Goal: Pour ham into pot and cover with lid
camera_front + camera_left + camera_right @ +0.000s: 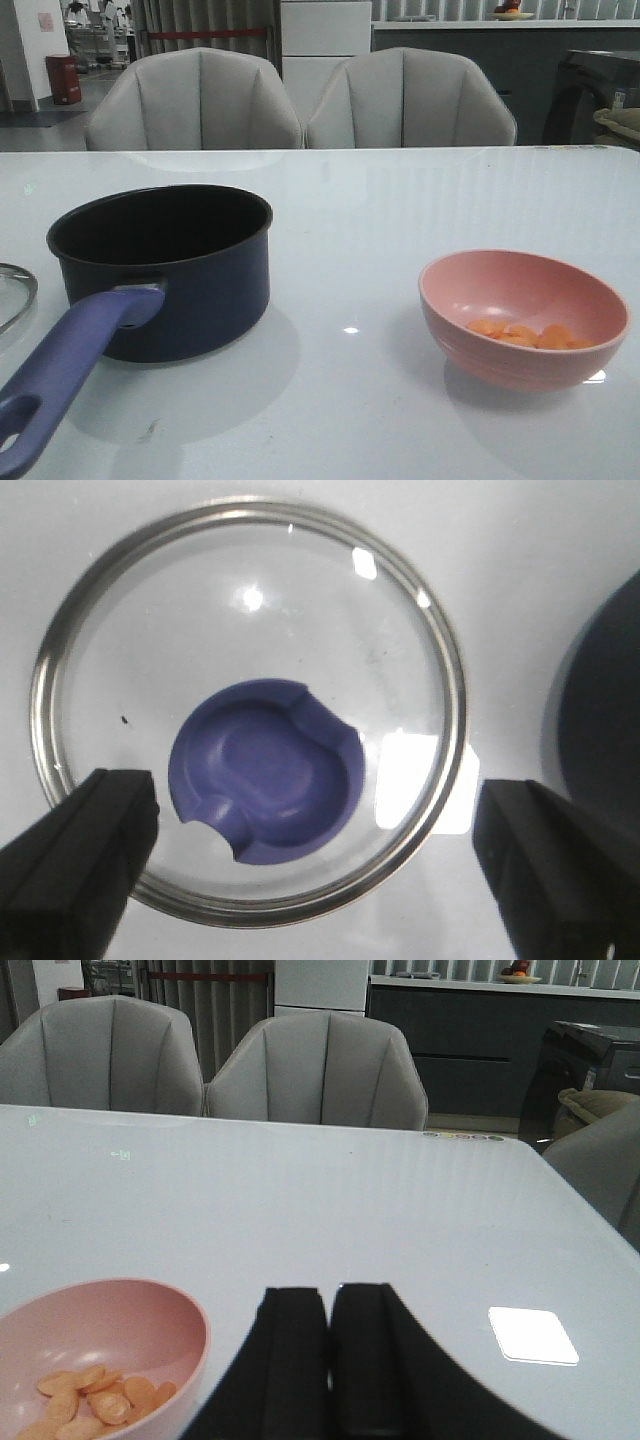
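Note:
The dark navy pot (165,270) stands on the left of the white table, its purple-blue handle (60,375) pointing toward the near edge. Orange-pink ham pieces (525,335) lie in a pink bowl (522,315) on the right. The glass lid (250,710) with its purple-blue knob (265,770) lies flat on the table left of the pot; only its rim (15,295) shows in the front view. My left gripper (315,855) hangs open above the lid, fingers on either side, touching nothing. My right gripper (330,1305) is shut and empty, beside the bowl (95,1355) and ham (95,1400).
Two grey chairs (300,100) stand behind the table's far edge. The pot's dark wall (600,710) lies close to the lid. A white cabinet and a dark counter stand in the background.

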Controlling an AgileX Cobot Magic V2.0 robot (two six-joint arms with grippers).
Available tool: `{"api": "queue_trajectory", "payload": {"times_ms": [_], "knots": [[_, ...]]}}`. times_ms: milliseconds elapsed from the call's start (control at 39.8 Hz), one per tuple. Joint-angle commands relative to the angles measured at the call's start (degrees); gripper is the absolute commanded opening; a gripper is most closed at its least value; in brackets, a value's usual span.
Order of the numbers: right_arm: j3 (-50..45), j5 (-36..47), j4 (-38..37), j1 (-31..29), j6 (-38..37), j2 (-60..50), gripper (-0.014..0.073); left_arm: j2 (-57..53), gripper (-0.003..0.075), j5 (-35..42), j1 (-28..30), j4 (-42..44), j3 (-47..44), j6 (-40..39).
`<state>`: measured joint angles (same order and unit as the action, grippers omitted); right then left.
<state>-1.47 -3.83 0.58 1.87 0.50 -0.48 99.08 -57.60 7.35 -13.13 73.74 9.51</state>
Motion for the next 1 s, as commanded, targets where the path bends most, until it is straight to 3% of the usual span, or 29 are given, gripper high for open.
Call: {"api": "queue_trajectory", "payload": {"times_ms": [0,276,602,979], "knots": [[-0.62,4.42,-0.28,-0.27,0.06,-1.17,0.0148,-6.91,0.0669,1.32,-0.82,-1.35,1.76,0.09],[-0.62,4.42,-0.28,-0.27,0.06,-1.17,0.0148,-19.08,0.0669,4.88,-2.49,-1.24,-1.21,0.09],[-0.62,4.42,-0.28,-0.27,0.06,-1.17,0.0148,-38.10,0.0669,21.38,-5.66,0.50,-18.68,0.20],[-0.62,4.42,-0.28,-0.27,0.06,-1.17,0.0148,-66.07,0.0669,27.38,-9.51,1.89,-34.29,0.20]]}}
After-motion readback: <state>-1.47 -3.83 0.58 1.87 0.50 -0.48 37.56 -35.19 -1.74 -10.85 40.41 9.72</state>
